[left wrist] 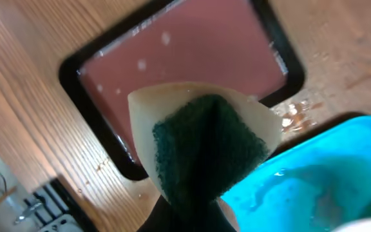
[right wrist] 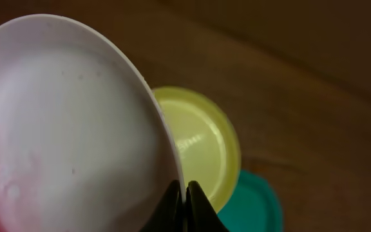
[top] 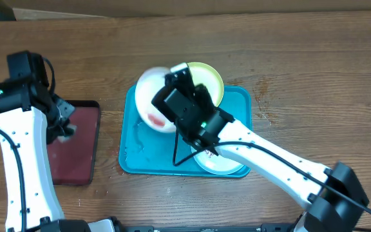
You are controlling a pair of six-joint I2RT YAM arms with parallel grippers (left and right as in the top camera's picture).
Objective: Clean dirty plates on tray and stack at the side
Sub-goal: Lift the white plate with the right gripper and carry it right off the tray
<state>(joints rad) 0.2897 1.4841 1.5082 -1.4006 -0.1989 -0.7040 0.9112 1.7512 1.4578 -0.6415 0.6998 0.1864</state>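
Our right gripper (right wrist: 184,205) is clenched on the rim of the round white plate (right wrist: 69,129), holding it tilted, red smear showing, over the teal-blue rectangular plastic tray (top: 134,161). Behind lies the round yellow-green plate (right wrist: 201,145) (a streak of glare on its plain surface). Our left gripper (left wrist: 185,219) pinches a folded green-and-cream sponge (left wrist: 205,145) over the dark red black-rimmed tray (left wrist: 192,58).

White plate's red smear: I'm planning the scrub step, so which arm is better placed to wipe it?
Left. The left gripper holds the sponge beside the teal tray; the right gripper is occupied pinching the white plate at its rim, tilted.
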